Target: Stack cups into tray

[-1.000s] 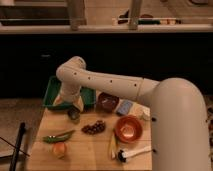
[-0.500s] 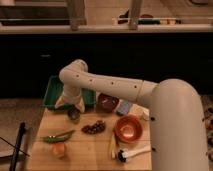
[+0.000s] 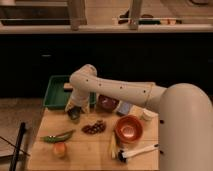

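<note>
The dark green tray [image 3: 54,95] lies at the table's back left. My gripper [image 3: 75,113] hangs from the white arm [image 3: 120,92] just in front of the tray's near right corner, low over the table. A small dark cup [image 3: 74,115] shows right at the gripper's tip. The cup is not held but stands on the table. The wrist hides part of the tray's right side.
A dark brown bowl [image 3: 106,103] and a blue packet [image 3: 124,108] lie right of the gripper. An orange bowl [image 3: 129,128], grapes [image 3: 93,127], a green pod [image 3: 57,136], an orange fruit [image 3: 60,149] and a white brush [image 3: 137,150] lie nearer the front.
The arm's elbow and wrist have shifted a little to the right and down, bringing the gripper lower by the tray's near right corner.
</note>
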